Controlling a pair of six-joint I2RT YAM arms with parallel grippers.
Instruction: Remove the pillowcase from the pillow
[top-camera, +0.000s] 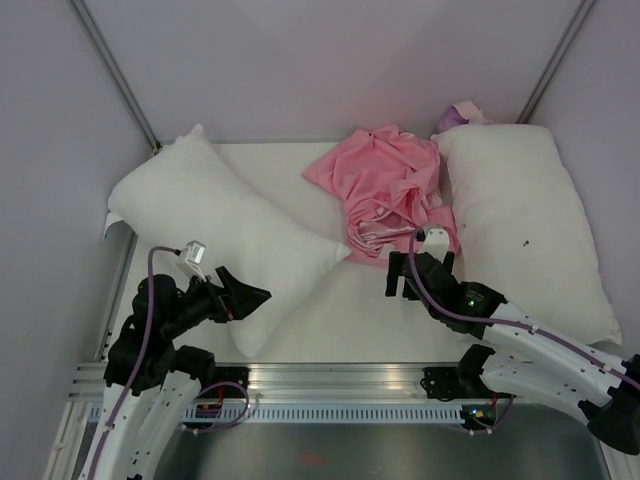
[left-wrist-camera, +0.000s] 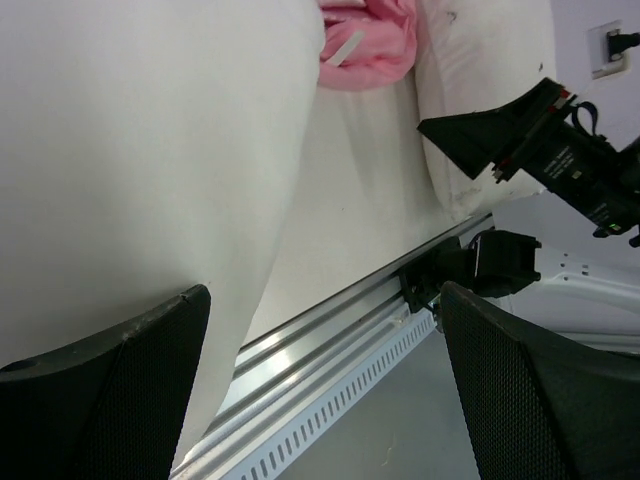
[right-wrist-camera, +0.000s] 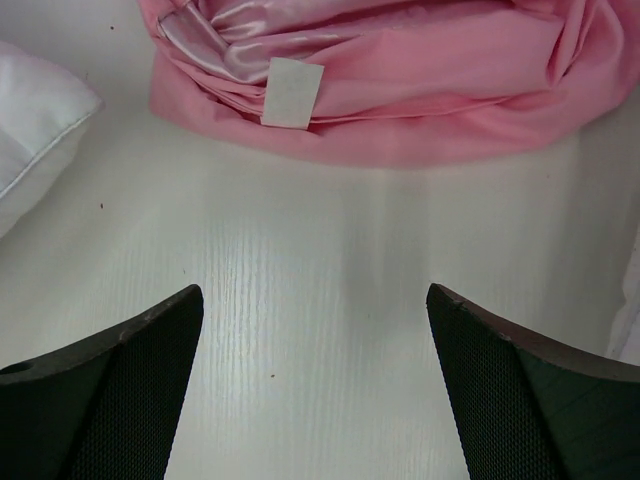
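The pink pillowcase (top-camera: 385, 185) lies crumpled on the table at the back middle, with no pillow in it. Its white label (right-wrist-camera: 292, 92) faces my right wrist view, where the folds (right-wrist-camera: 420, 90) fill the top. The plain white pillow (top-camera: 210, 220) lies bare at the left, slanting toward the middle. My left gripper (top-camera: 255, 295) is open and empty beside the pillow's near edge (left-wrist-camera: 150, 150). My right gripper (top-camera: 418, 262) is open and empty just in front of the pillowcase, above bare table (right-wrist-camera: 315, 300).
A second white pillow with small dark specks (top-camera: 520, 220) lies at the right, touching the pillowcase. A bit of purple cloth (top-camera: 460, 115) shows behind it. A metal rail (top-camera: 330, 378) runs along the near table edge. White walls close in the back and sides.
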